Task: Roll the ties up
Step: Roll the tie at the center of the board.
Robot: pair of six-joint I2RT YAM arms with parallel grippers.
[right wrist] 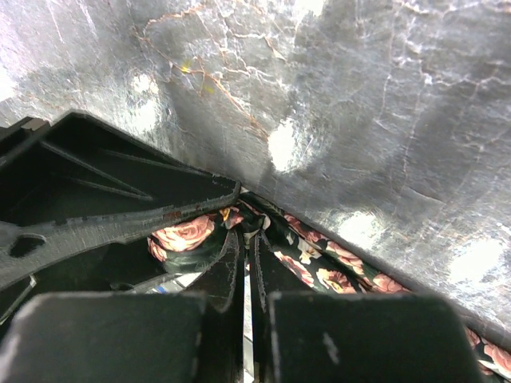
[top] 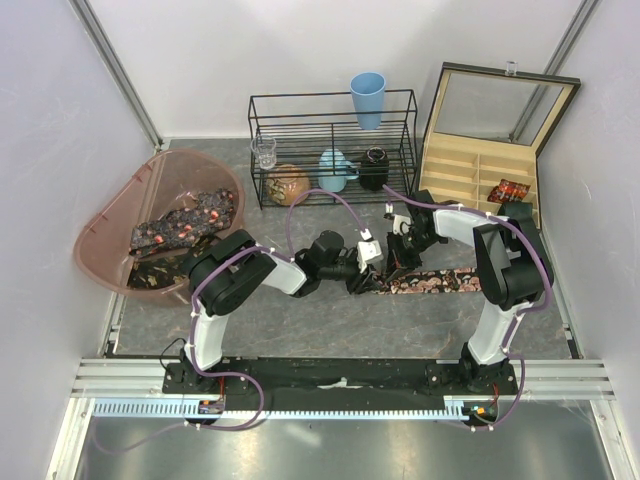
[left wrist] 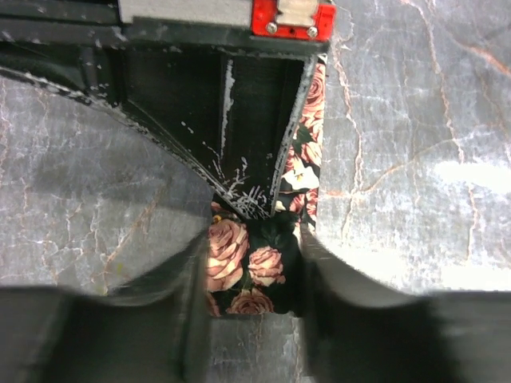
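**A:** Start with the big things. What lies where?

**B:** The grey marbled table (top: 300,330) carries a pink tub (top: 185,175) at far left with loose ties (top: 185,225) heaped in it. A wire rack (top: 300,96) stands at the back. At back right there is a wooden box (top: 450,170) with its lid up and one rolled tie (top: 508,190) in a right-hand compartment.

**A:** And the one being handled?

**B:** The long tie (top: 440,282) lies flat on the table near the middle. It runs out to the right from the spot where the two grippers meet.

**A:** How does it sit to the left one?

**B:** The left gripper (left wrist: 255,239) reaches in from the left, low over the table. In its wrist view the tie's end lies between its fingers (left wrist: 343,319) and fills the gap from side to side, touching both. The jaws stand at a middling width, closed on the breadth of the cloth.

**A:** The right one?

**B:** The right gripper (right wrist: 246,239) comes in from the far side, tip down on that same end, just beyond the left fingertips. Its jaws are drawn together with barely a slit between them. The tips meet the tie where it bunches into a small curl. Whether any cloth is pinched between them, I cannot tell.

**A:** And the rest of the cloth?

**B:** From that curl it runs flat along the table, away toward the lower right of the right wrist view.
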